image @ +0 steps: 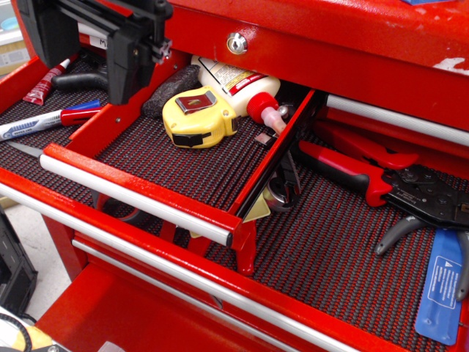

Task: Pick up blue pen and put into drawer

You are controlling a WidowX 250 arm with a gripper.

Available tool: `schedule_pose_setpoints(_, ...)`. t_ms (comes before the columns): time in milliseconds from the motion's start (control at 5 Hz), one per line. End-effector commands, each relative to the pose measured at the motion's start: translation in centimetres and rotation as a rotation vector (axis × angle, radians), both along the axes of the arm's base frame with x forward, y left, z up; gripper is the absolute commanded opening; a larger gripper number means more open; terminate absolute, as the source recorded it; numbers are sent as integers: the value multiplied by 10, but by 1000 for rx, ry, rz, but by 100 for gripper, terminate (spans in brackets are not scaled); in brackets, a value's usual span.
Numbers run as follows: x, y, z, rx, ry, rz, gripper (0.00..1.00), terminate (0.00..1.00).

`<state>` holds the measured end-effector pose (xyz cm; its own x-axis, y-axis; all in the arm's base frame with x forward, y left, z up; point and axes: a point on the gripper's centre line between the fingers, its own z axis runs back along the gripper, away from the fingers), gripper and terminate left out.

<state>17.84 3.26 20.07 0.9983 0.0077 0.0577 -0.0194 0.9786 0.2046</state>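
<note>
The blue pen point(33, 125) lies flat on the dark ribbed mat at the far left, its white printed barrel pointing left. Its blue cap point(89, 107) points right, with a red marker section point(79, 116) lying right beside it. My gripper point(132, 73) is a black block at the top left, hanging above and just right of the pen's cap, over the left wall of the small open drawer point(176, 158). It holds nothing that I can see; its jaws are not clear from this angle. A small red-and-white tube point(44, 82) lies behind the pen.
In the small drawer are a yellow tape measure point(198, 114), a glue bottle with a red tip point(245, 88) and a black block point(172, 88). Red-handled crimpers point(366, 172), grey pliers point(410, 231) and a blue card point(440, 286) lie right. A blade point(26, 150) lies near the pen.
</note>
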Motion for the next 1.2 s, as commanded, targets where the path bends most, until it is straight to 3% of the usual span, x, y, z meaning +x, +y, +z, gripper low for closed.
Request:
schedule_pose_setpoints(0, 0, 0, 0, 0, 0, 0, 100, 0)
schedule_pose_setpoints(200, 17, 33, -2, 37, -30, -11, 100, 0)
schedule_pose_setpoints(400, 37, 79, -19, 37, -39, -236, 100, 0)
schedule_pose_setpoints(800, 57, 153, -45, 15, -77, -462, 100, 0)
schedule_pose_setpoints(1000, 62, 161, -60, -3, -76, -529, 100, 0)
